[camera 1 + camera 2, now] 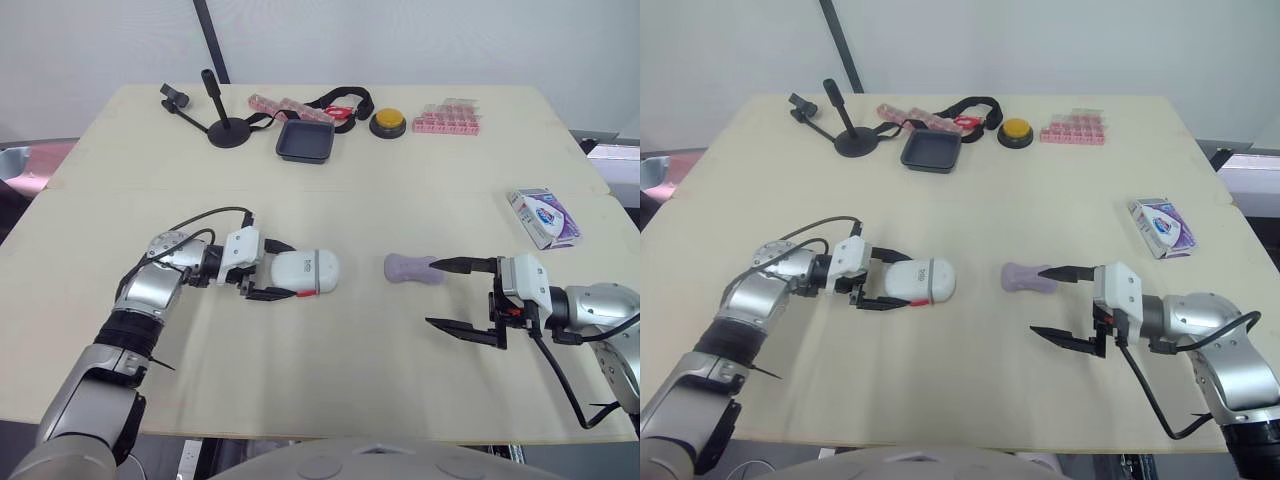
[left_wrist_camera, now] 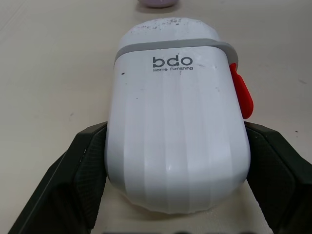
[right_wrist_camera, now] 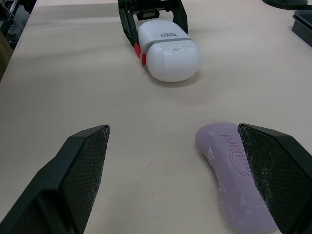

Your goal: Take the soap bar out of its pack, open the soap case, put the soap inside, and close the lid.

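- Left eye view: left of centre, the left gripper (image 1: 290,271) clamps its black fingers on a rounded white plastic soap case (image 1: 315,272). Right of centre lies a matte lilac, waisted soap bar (image 1: 412,268). The right gripper (image 1: 430,292) is spread wide, one fingertip at the bar's end. A printed cardboard soap pack (image 1: 543,217) sits near the right edge.
- Left wrist view: the glossy case is faintly ribbed, with a grey band (image 2: 170,45) and a red latch (image 2: 241,90).
- Right wrist view: mesh-textured pads (image 3: 83,165) stand far apart, the embossed bar just beside one.
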Motion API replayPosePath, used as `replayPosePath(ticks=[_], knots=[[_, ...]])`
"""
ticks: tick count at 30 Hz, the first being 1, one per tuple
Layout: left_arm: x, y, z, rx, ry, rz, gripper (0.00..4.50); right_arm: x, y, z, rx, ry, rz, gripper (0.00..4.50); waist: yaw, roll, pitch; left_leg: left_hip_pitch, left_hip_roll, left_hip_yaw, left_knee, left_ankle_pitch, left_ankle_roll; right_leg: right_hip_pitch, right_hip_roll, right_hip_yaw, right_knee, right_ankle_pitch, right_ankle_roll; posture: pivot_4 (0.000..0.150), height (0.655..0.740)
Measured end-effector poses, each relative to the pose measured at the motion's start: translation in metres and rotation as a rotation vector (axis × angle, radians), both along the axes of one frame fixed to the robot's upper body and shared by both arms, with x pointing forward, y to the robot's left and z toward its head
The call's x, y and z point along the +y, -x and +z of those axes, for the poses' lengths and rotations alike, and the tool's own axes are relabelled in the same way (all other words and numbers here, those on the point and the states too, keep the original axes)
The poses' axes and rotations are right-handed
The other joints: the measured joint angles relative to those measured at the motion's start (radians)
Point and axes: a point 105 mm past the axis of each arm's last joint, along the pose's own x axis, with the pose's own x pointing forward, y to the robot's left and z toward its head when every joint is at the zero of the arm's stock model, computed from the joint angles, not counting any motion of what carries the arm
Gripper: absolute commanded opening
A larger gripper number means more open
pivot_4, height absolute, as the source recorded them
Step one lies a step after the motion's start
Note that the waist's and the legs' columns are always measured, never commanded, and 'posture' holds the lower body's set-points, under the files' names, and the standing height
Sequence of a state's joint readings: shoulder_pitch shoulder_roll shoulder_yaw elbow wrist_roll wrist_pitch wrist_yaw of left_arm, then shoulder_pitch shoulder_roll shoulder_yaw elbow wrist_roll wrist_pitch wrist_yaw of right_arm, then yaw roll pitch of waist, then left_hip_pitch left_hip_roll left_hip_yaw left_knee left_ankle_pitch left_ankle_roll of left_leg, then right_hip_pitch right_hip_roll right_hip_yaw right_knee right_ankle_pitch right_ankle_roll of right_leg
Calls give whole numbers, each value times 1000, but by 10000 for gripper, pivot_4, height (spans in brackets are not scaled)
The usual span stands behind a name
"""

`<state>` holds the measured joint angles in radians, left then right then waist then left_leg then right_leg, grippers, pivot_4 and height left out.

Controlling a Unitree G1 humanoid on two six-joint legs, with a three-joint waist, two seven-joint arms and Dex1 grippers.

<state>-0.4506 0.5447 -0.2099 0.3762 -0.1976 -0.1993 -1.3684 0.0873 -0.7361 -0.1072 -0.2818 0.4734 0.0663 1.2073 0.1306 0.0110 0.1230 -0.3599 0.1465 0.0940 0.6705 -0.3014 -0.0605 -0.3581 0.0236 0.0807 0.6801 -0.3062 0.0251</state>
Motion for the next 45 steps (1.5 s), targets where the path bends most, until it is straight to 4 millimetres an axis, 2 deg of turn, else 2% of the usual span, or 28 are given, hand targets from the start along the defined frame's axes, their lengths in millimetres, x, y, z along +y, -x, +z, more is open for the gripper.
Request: replayPosePath(ticks=[4,8,12,16,18,23,26,32,37,41,45], knots=[[-1,-1,1,-26,-15,-13,34779,0,0,0,1,2,-1,45000,0,0,0,0,0,0,0,0,0,0,0,0,0,0,0,1500,7400],[-1,0,3,-76,-14,-32,34779,1,0,1,72,-30,-15,45000,1,0,0,0,0,0,0,0,0,0,0,0,0,0,0,1500,7400],[-3,2,12,-185,18,-57,34779,14,5,18,187,-97,7,45000,0,0,0,2,1,0,0,0,0,0,0,0,0,0,0,1500,7400],[-7,9,30,-313,92,-80,34779,30,4,40,357,-169,-18,45000,2,0,0,6,1,0,0,0,0,0,0,1,1,0,0,1500,7400],[-12,14,39,-377,122,-109,34779,37,2,45,449,-202,-47,45000,7,0,0,5,0,0,0,0,0,0,1,2,0,0,0,1500,7400],[-26,31,54,-515,210,-150,34779,51,-14,41,696,-307,-220,45000,25,-1,0,6,-2,1,0,0,-1,2,3,2,-2,0,0,1500,7400],[-29,33,55,-534,231,-139,34779,62,-16,36,797,-330,-255,45000,40,-1,0,8,-1,0,0,0,-1,1,4,1,0,0,0,1500,7400],[-32,31,57,-545,250,-114,34779,75,-12,39,881,-340,-239,45000,46,-1,0,8,-1,0,-1,-1,-2,1,3,1,-1,0,0,1500,7400],[-33,29,57,-545,252,-104,34779,78,-8,39,909,-327,-221,45000,48,-1,0,2,-2,1,-1,-1,-2,1,3,0,-3,0,1,1500,7400],[-34,29,57,-543,252,-110,34779,81,-6,41,925,-326,-207,45000,52,-1,0,4,-2,0,-1,-1,-2,-1,3,-2,-3,0,1,1500,7400],[-38,32,54,-531,253,-125,34779,84,-11,43,959,-376,-216,45000,57,-1,0,-1,-2,0,-1,-1,-3,-1,4,-1,-3,0,1,1500,7400]])
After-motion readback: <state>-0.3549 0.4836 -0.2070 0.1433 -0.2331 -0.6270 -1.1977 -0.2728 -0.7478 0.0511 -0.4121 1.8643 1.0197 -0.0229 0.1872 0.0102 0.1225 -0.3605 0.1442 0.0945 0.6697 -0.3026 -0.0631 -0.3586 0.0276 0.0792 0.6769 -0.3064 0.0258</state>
